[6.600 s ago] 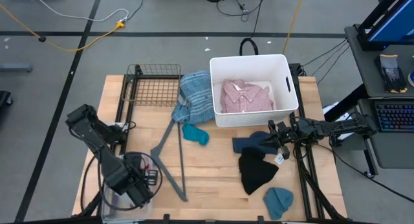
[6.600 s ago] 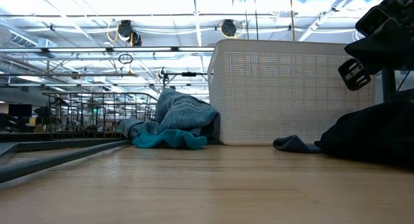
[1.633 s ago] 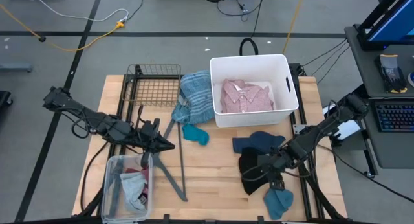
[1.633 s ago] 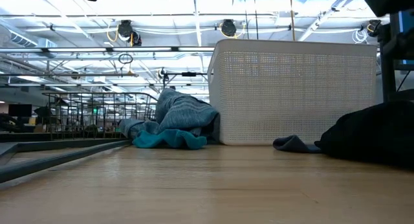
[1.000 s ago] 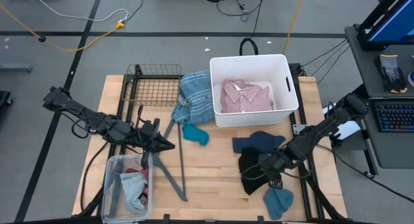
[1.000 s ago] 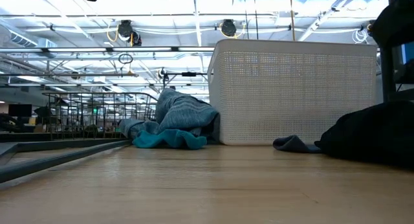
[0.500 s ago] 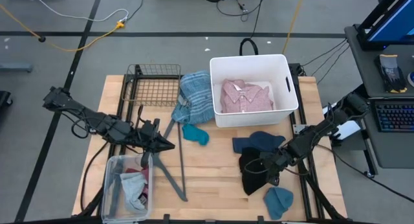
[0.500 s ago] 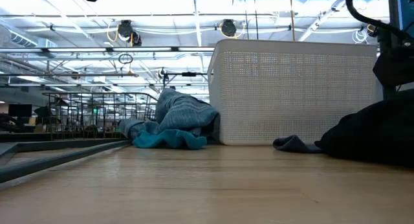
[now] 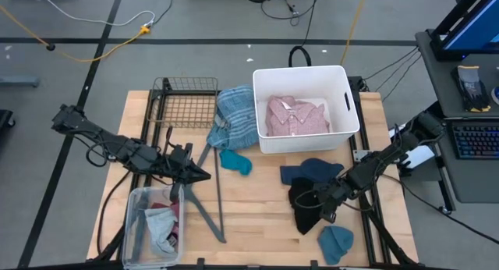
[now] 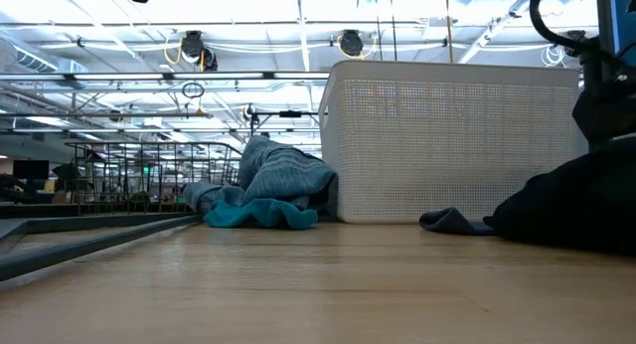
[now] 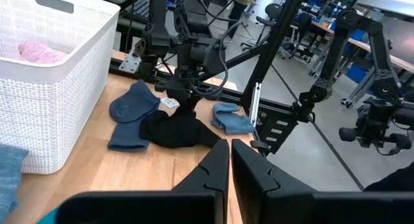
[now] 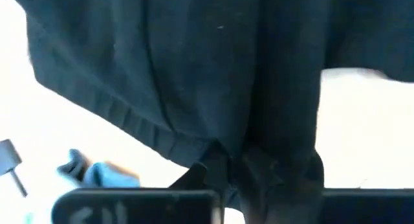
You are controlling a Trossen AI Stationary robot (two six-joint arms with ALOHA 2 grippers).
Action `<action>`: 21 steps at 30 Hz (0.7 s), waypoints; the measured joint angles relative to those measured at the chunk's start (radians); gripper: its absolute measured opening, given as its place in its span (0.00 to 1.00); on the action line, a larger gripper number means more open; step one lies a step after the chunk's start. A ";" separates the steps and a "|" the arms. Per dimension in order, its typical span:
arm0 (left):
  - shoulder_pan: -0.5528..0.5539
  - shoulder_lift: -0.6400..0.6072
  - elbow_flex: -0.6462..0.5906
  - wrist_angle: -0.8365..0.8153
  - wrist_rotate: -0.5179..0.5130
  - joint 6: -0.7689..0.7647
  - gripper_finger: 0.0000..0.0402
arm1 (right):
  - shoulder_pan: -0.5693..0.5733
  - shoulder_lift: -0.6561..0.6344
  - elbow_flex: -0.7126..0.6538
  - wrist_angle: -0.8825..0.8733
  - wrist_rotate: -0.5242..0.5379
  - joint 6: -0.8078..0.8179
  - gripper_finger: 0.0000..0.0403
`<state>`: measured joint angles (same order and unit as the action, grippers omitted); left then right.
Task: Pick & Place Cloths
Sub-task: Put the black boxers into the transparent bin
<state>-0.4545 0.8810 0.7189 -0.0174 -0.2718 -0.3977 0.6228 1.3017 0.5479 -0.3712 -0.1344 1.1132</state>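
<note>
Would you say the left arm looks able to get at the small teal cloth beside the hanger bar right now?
Probably yes: the left gripper hangs shut near the teal cloth, with only the grey hanger bar lying between them.

We cannot see the right gripper's fingertips, buried in the floppy black knit beanie (cut by the low view's right edge).
</note>
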 joint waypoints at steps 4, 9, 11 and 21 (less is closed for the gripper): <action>0.000 0.000 0.000 0.000 -0.001 0.000 0.01 | -0.007 -0.018 -0.005 0.077 -0.089 0.011 0.02; 0.000 0.000 0.000 0.004 -0.010 0.000 0.02 | -0.021 -0.084 -0.003 0.198 -0.159 0.014 0.01; 0.000 0.000 0.000 0.005 -0.018 0.001 0.04 | -0.028 -0.116 -0.004 0.248 -0.156 0.019 0.01; 0.001 0.000 0.000 0.021 -0.019 -0.003 0.02 | -0.063 -0.266 -0.003 0.584 -0.123 -0.026 0.00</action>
<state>-0.4540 0.8810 0.7189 0.0034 -0.2905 -0.4011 0.5595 1.0361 0.5453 0.2132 -0.2570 1.0870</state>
